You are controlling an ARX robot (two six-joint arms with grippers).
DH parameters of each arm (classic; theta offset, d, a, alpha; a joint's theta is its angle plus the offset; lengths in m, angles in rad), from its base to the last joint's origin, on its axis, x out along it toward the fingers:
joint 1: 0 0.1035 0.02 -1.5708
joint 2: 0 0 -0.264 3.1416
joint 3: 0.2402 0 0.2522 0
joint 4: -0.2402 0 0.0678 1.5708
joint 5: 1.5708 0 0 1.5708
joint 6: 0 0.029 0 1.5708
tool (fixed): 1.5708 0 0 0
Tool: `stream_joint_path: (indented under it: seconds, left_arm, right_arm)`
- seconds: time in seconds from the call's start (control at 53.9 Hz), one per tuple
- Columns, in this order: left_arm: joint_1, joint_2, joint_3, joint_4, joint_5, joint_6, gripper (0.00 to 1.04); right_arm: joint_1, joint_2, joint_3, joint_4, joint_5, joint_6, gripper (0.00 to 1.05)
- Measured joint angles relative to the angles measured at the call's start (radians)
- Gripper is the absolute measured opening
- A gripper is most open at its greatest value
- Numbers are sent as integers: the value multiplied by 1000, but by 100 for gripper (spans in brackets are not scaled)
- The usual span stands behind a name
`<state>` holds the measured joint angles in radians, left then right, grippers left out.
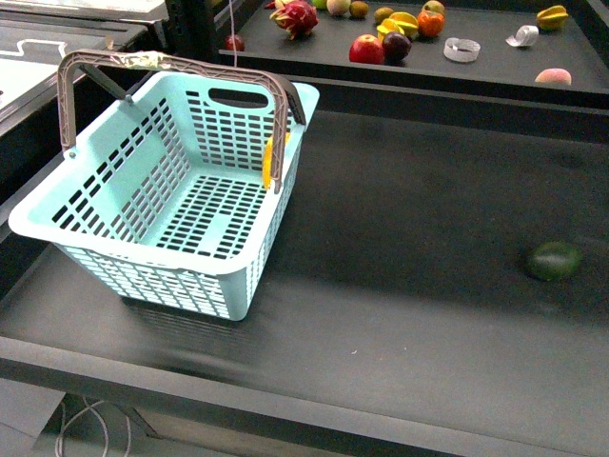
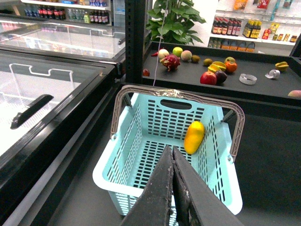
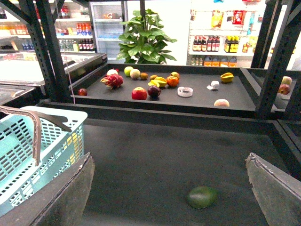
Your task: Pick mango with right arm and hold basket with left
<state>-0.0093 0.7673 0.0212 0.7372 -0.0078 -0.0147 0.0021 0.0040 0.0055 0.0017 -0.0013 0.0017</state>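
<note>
Left wrist: mango in basket | front: seemingly hidden

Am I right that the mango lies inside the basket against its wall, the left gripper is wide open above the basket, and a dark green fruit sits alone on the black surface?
Not quite. In the left wrist view the left gripper is shut, fingers pressed together, above the basket. The rest holds: the mango lies inside against the wall, and the dark green fruit sits alone on the black surface.

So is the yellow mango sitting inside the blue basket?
Yes, the mango lies inside the basket, leaning against one slotted wall.
</note>
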Motion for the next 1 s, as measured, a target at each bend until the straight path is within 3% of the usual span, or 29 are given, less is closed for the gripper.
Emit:
stream_joint_path:
  seconds: [0.445, 1.001]
  left_arm:
    - [7, -330, -1, -299, 8, 6, 2]
    - [6, -568, -1, -534, 8, 7, 2]
  right_arm:
    - [0, 0, 0, 0, 0, 0, 96]
    - [0, 0, 0, 0, 0, 0, 96]
